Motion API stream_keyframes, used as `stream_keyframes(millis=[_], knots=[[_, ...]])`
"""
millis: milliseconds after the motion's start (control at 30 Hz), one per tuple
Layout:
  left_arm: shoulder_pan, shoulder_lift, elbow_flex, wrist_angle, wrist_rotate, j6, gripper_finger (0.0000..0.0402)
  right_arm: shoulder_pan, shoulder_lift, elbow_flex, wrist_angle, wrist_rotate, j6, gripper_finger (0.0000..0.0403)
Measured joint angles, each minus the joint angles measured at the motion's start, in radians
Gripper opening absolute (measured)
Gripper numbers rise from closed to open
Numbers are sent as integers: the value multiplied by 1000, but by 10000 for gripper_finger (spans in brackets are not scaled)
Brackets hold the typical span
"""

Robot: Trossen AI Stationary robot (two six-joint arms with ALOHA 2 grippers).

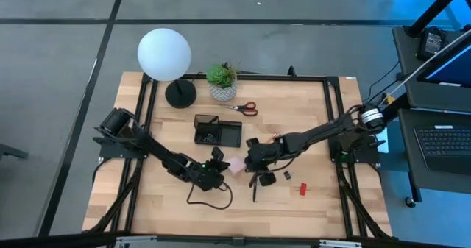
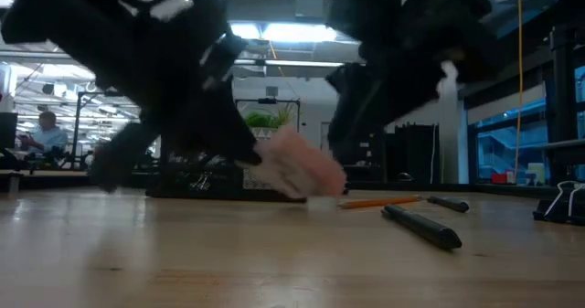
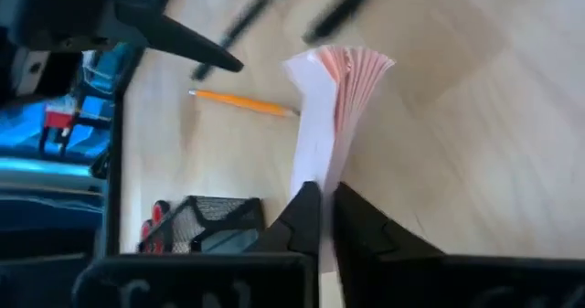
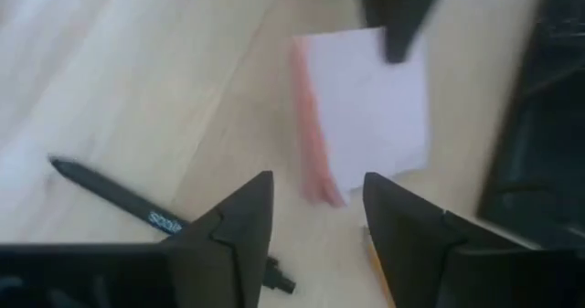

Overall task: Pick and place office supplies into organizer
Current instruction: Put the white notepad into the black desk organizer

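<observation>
You have the left gripper [image 3: 320, 203] clamped on the pink square sticky-note pad [image 3: 331, 107] just in front of the small black mesh organizer [image 1: 217, 131], the right gripper [image 4: 315, 207] parted and empty beside it, while pens, pencil and scissors wait outside.

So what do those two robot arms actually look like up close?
Both are slim, dark, jointed arms. The left arm has a small green light near its wrist and a black cable looping on the table in front of it. The right arm has a silvery band at one joint. Each end effector ends in two dark, pointed, wedge-shaped fingers.
</observation>
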Motion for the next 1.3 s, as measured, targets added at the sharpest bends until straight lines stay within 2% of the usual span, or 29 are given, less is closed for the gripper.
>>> stream_keyframes(millis=[133, 200, 367, 500, 600, 733, 867, 1100, 1300], knots=[[-16, -61, 0, -11, 29, -74, 6, -1, -92, -59, 8, 11, 65, 174], [-19, -88, 0, -13, 7, -79, 6, -3, -145, -99, 10, 65, 96, 174], [-10, -127, 0, -21, -161, -78, 6, -8, -276, -234, 68, 226, 190, 174], [9, -129, 0, -50, -300, -77, 6, -7, -376, -366, 206, 237, 255, 174], [32, -117, 0, -75, -337, -79, 6, -7, -427, -467, 344, 239, 280, 174], [70, -87, 0, -70, -356, -84, 6, -7, -455, -567, 535, 240, 285, 174], [108, -57, -1, -83, -414, -135, 6, -7, -456, -612, 634, 240, 286, 174], [122, -38, -1, -77, -425, -178, 6, -8, -456, -626, 644, 240, 289, 174], [124, -35, 61, -221, -425, -251, 6, -8, -456, -626, 643, 239, 285, 174]])
